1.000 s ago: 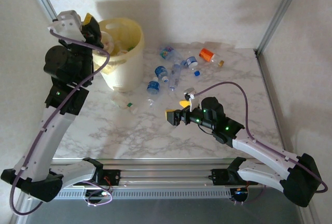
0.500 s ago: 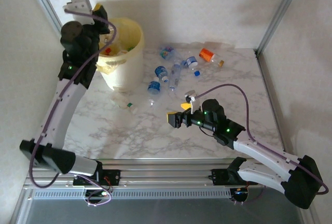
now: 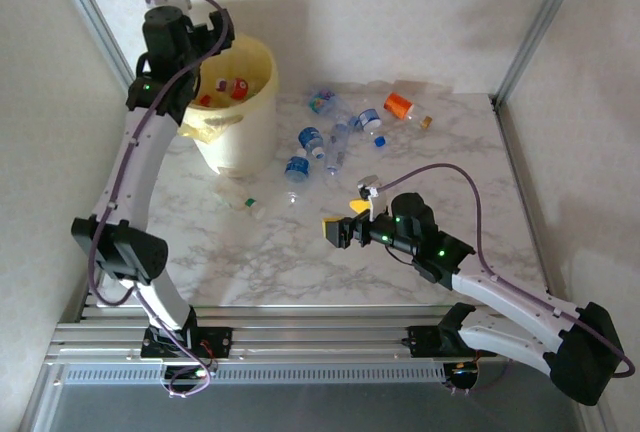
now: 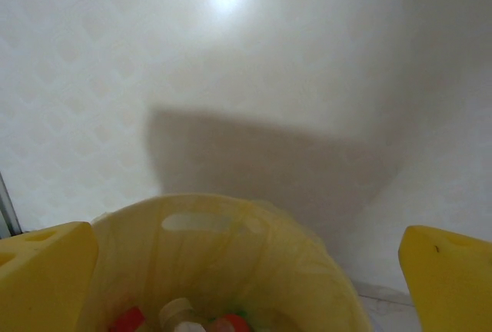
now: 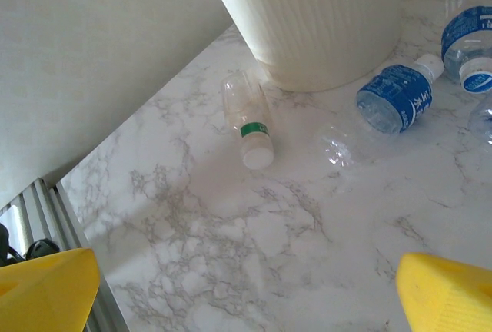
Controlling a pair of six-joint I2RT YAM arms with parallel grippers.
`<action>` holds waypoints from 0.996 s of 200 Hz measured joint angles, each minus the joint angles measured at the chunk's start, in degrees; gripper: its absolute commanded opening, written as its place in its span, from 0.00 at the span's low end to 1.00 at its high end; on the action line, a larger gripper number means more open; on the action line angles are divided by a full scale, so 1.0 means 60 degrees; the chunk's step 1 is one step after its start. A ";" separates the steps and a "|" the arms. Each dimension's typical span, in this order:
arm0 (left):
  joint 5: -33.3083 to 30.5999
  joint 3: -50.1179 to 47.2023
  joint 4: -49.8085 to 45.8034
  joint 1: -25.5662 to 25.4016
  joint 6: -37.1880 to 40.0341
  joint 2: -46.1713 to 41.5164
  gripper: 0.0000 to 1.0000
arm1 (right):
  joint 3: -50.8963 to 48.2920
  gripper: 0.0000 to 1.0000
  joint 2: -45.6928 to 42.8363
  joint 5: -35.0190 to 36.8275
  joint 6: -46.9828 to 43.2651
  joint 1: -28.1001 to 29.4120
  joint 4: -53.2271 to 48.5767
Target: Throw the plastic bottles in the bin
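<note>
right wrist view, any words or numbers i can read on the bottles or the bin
Nothing can be quoted.
blue-label bottle: white characters, too blurred to read.
bottle at the right edge: blue label print, too blurred.
clear bottle: green band, no legible text.
bin: no print seen.

The left gripper (image 3: pixel 216 28) is being held above the far rim of the pale-yellow bin (image 3: pixel 248 137). The right gripper (image 3: pixel 337 231) is being held over the marble table (image 3: pixel 260 252), near the scattered plastic bottles (image 3: pixel 311 138).
</note>
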 measured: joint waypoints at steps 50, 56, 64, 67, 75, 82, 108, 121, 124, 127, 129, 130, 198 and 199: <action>0.0219 -0.1377 -0.0565 -0.0011 -0.0433 -0.2153 1.00 | -0.0004 0.99 0.0219 0.0004 0.0004 0.0000 0.0025; 0.0266 -0.1807 -0.0597 -0.0033 -0.0499 -0.2506 1.00 | -0.0004 0.99 0.0237 0.0004 0.0004 0.0000 0.0025; 0.0324 -0.2437 -0.0663 -0.0076 -0.0608 -0.2976 1.00 | -0.0004 0.99 0.0266 0.0004 0.0004 0.0000 0.0029; 0.0342 -0.2659 -0.0725 -0.0091 -0.0645 -0.3144 1.00 | -0.0004 0.99 0.0284 0.0004 0.0004 0.0000 0.0025; 0.0390 -0.3300 -0.0820 -0.0149 -0.0761 -0.3581 1.00 | -0.0004 0.99 0.0339 0.0000 0.0007 0.0000 0.0025; 0.0426 -0.3843 -0.0973 -0.0197 -0.0885 -0.3920 0.99 | -0.0004 0.99 0.0393 0.0004 0.0004 0.0000 0.0015; 0.0525 -0.5836 -0.1457 -0.0481 -0.1341 -0.4951 1.00 | -0.0004 0.99 0.0521 0.0004 0.0004 0.0000 -0.0044; 0.0550 -0.6859 -0.1698 -0.0747 -0.1610 -0.5380 1.00 | -0.0004 0.99 0.0532 0.0000 0.0004 0.0000 -0.0040; 0.0539 -0.7078 -0.1723 -0.0816 -0.1672 -0.5461 1.00 | -0.0004 0.99 0.0532 0.0004 0.0004 0.0000 -0.0040; 0.0550 -0.7289 -0.1781 -0.0889 -0.1727 -0.5533 1.00 | -0.0004 0.99 0.0532 0.0000 0.0004 0.0000 -0.0040; 0.0565 -0.7453 -0.1803 -0.0951 -0.1778 -0.5588 1.00 | -0.0004 0.99 0.0532 0.0004 0.0004 0.0000 -0.0040; 0.0561 -0.7555 -0.1810 -0.0987 -0.1807 -0.5625 1.00 | -0.0004 0.99 0.0532 0.0000 0.0007 0.0000 -0.0040; 0.0943 -1.1876 -0.1330 -0.2178 -0.3687 -0.6284 0.98 | -0.0004 0.99 0.0532 0.0000 0.0058 0.0000 -0.0036; 0.0954 -1.1927 -0.1300 -0.2189 -0.3708 -0.6284 0.98 | -0.0004 0.99 0.0528 0.0000 0.0066 0.0000 -0.0040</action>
